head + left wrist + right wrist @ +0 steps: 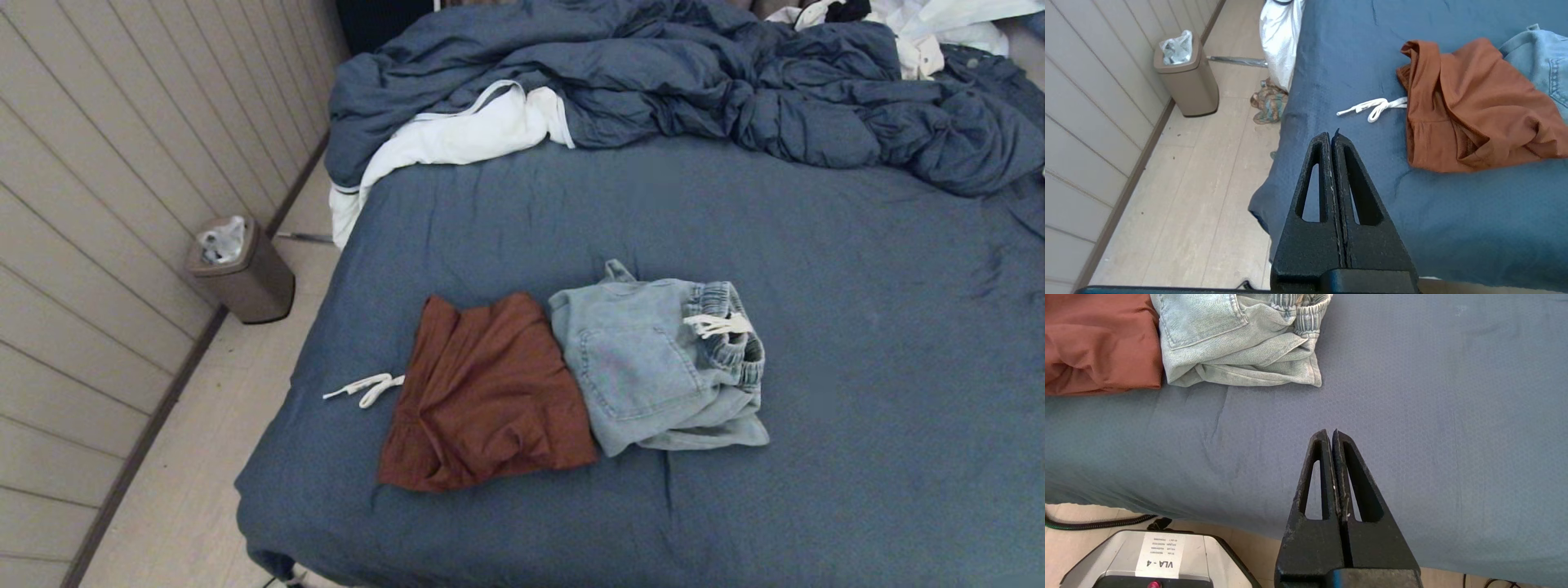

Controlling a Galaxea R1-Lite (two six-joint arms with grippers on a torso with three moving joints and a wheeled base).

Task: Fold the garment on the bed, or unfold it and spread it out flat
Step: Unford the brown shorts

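Both my left gripper [1332, 136] and right gripper [1330, 433] have jaws pressed together, empty, near the bed [857, 327] edge. Rust shorts [490, 392] touch denim shorts [653, 367] mid-bed; I risk dragging both, or snagging the drawstring [363, 388].

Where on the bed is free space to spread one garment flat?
Bare sheet of the bed lies right of the denim shorts and between both garments and the duvet. Crowded: the rust shorts touch the denim ones; their drawstring lies left.

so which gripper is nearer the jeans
Right. The right gripper hangs shut just off the near bed edge below the jeans; the left gripper, shut, is left of the rust shorts.
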